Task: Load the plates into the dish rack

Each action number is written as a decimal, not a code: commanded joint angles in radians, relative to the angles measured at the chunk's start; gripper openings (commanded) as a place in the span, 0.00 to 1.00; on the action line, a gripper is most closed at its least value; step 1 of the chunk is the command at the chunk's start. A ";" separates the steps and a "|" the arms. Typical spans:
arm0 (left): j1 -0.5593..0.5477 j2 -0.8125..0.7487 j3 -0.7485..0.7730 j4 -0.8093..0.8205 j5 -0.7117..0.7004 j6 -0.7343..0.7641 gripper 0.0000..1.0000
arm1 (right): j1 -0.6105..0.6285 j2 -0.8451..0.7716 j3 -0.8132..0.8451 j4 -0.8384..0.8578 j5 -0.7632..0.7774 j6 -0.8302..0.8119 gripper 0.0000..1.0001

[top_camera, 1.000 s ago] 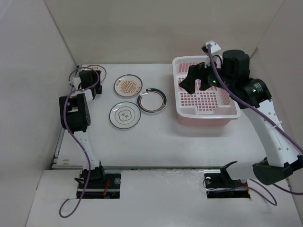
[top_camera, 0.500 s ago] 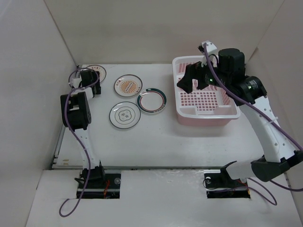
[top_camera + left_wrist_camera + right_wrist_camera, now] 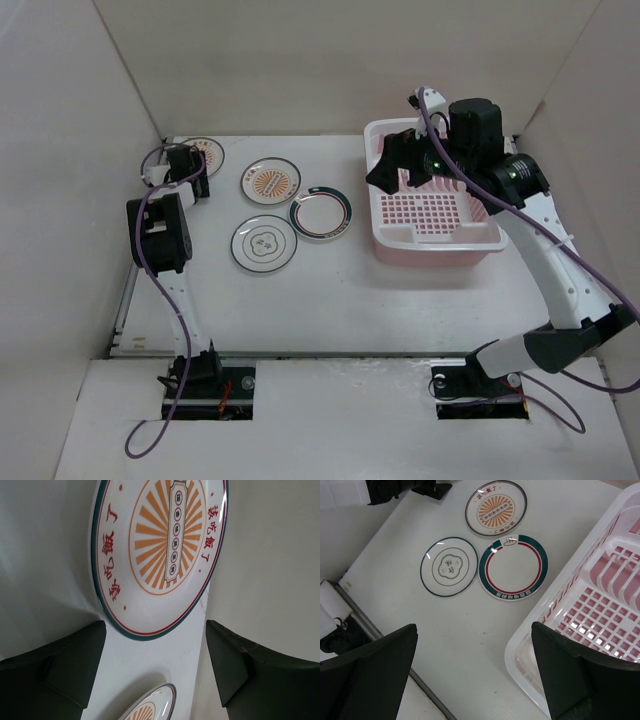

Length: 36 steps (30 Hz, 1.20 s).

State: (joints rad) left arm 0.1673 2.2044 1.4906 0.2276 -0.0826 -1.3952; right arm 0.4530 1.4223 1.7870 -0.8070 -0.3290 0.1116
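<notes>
All four plates lie flat on the table left of the dish rack (image 3: 431,239); none is loaded yet. The left gripper (image 3: 190,176) sits at the plate farthest from the rack, a sunburst plate (image 3: 160,555). Its fingers (image 3: 65,665) are spread wide on either side of the plate's near edge and hold nothing.

The right gripper (image 3: 390,170) hangs over the rack's left rim, fully open and empty.

Risks, as I judge them:
- The plate is flat on the table, so the fingers may catch only the thin lip. It could then slip out, or tip and drop on the lift.
- A low or skewed approach could shove the plate further from the rack, towards the wall.
- The second sunburst plate (image 3: 270,181), nearer the rack, could get knocked on the way.
- It's a long carry to the rack and the right arm is parked over the rim, so the arms could clash.
</notes>
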 commanded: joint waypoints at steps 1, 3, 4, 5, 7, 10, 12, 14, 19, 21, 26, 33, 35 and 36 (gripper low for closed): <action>0.017 0.038 0.040 -0.065 -0.032 0.016 0.79 | 0.007 0.003 0.049 0.040 -0.033 0.014 1.00; 0.017 0.047 0.051 -0.065 -0.023 0.016 0.77 | 0.007 0.003 0.049 0.040 -0.033 0.014 1.00; 0.017 0.048 0.051 -0.065 -0.023 0.016 0.77 | 0.007 0.003 0.049 0.040 -0.033 0.014 1.00; 0.026 0.057 0.062 -0.065 -0.023 0.016 0.77 | 0.007 0.003 0.049 0.040 -0.042 0.014 1.00; 0.026 0.057 0.062 -0.074 -0.023 0.016 0.76 | 0.007 0.003 0.049 0.040 -0.051 0.014 1.00; 0.026 0.067 0.071 -0.074 -0.023 0.007 0.74 | 0.007 0.012 0.049 0.040 -0.062 0.023 1.00; 0.026 0.067 0.051 -0.083 -0.023 0.007 0.69 | 0.007 0.012 0.058 0.040 -0.062 0.023 1.00; 0.026 0.067 0.037 -0.083 -0.023 0.007 0.60 | 0.007 0.012 0.068 0.040 -0.062 0.023 1.00; 0.026 0.077 0.037 -0.083 -0.014 -0.002 0.47 | 0.007 0.012 0.068 0.058 -0.091 0.023 1.00; 0.026 0.077 0.046 -0.083 -0.003 -0.011 0.30 | 0.007 0.012 0.068 0.058 -0.091 0.023 1.00; 0.026 0.107 0.065 -0.094 0.027 -0.021 0.17 | 0.007 0.012 0.086 0.058 -0.082 0.023 1.00; 0.026 0.095 0.050 -0.103 0.061 -0.021 0.00 | 0.007 0.012 0.086 0.058 -0.073 0.013 1.00; 0.026 0.069 0.021 -0.103 0.072 -0.021 0.00 | 0.007 0.012 0.086 0.069 -0.061 0.003 1.00; 0.026 0.033 0.002 -0.103 0.072 -0.021 0.00 | 0.007 0.012 0.086 0.069 -0.026 0.003 1.00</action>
State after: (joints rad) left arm 0.1936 2.2890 1.5455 0.2222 -0.0196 -1.4471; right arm 0.4530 1.4399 1.8305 -0.7990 -0.3912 0.1276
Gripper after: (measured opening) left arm 0.043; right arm 0.998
